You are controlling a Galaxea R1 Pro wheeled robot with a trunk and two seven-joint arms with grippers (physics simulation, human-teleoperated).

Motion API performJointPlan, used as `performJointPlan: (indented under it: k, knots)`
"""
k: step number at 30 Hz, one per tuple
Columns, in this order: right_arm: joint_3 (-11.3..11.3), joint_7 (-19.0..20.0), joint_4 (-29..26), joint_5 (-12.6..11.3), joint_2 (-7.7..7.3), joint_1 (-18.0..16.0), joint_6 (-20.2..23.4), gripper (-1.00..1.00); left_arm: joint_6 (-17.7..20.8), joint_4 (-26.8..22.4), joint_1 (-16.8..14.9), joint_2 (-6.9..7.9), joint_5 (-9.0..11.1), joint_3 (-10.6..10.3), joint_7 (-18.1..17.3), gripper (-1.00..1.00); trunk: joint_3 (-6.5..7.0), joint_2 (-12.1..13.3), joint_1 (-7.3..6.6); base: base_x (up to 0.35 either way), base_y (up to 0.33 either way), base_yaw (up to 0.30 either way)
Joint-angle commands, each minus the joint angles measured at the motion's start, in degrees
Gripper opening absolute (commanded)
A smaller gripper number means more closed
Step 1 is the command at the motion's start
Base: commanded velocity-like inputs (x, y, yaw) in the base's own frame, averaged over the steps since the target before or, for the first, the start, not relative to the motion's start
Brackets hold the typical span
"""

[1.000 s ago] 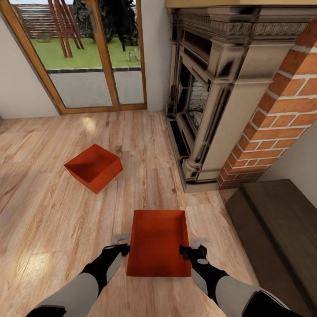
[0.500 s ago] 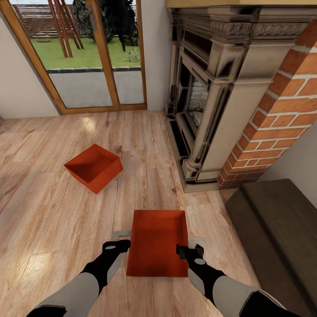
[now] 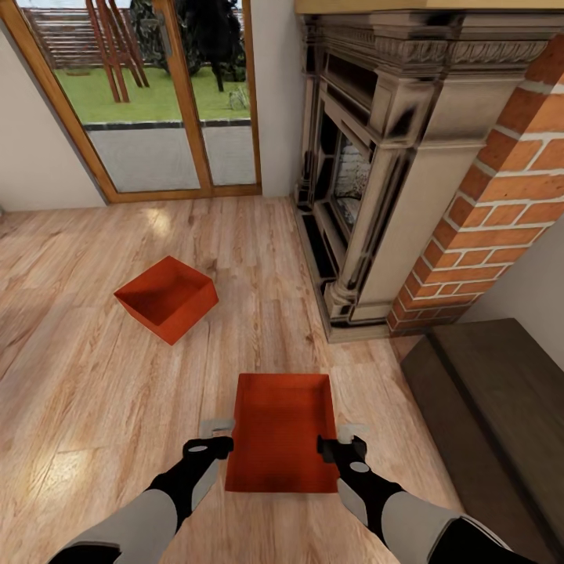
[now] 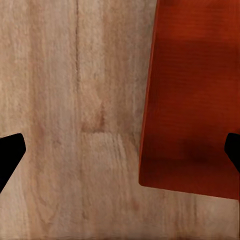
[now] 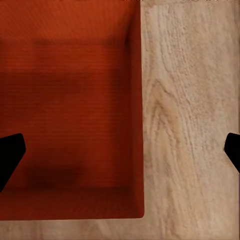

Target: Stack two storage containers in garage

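I've got both arms stretched forward and down over the wood floor (image 3: 94,376), one on each side of the near box (image 3: 280,432). The left gripper (image 3: 210,437) sits at the box's left wall and the right gripper (image 3: 338,439) at its right wall, roughly level with each other, forearms angling in from the bottom corners of the head view.

Both sets of fingers are spread wide. On the left wrist cam the dark tips (image 4: 10,152) sit at opposite edges, one over bare planks and the other over the box (image 4: 192,100), so that gripper straddles the left wall. Same deal on the right wrist cam: one tip (image 5: 10,152) hangs over the ribbed inside of the box (image 5: 70,110), the other over the floor, wall between them. Nothing is pinched yet, and I can't tell whether any tip touches the wall.

The second box (image 3: 167,298) sits on the floor well ahead and to the left, turned at an angle, between me and the glass door (image 3: 157,94). Fireplace (image 3: 376,157) is ahead on the right, dark bench (image 3: 501,407) by my right side.
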Motion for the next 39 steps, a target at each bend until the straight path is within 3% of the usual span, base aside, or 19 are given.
performJointPlan:
  k: [1, 6, 16, 39]
  knots:
    - [0.50, -0.21, 0.04, -0.49, -0.02, -0.04, -0.27, 1.00, 0.35, -0.04, 0.00, -0.08, 0.24, -0.07, 0.21, 1.00, -0.03, -0.02, 0.00, 0.000, 0.000, 0.000]
    - [0.51, -0.21, 0.10, -0.56, -0.13, 0.01, -0.59, 1.00, 0.48, 0.27, 0.00, -1.03, 0.41, -0.05, 0.21, 1.00, -0.03, -0.02, 0.00, 0.000, 0.000, 0.000]
    - [0.55, -0.21, 0.11, -0.48, -0.19, 0.02, -0.62, 1.00, 0.42, 0.41, 0.00, -1.40, 0.82, 0.00, 0.89, 1.00, -0.03, -0.02, 0.00, 0.000, 0.000, 0.000]
    - [0.56, 0.32, 3.01, -0.29, -0.29, 0.02, -0.73, 1.00, 0.39, 0.32, 0.00, -1.33, 0.89, 0.20, 1.09, 1.00, -4.16, -9.24, 5.05, 0.000, 0.000, 0.000]
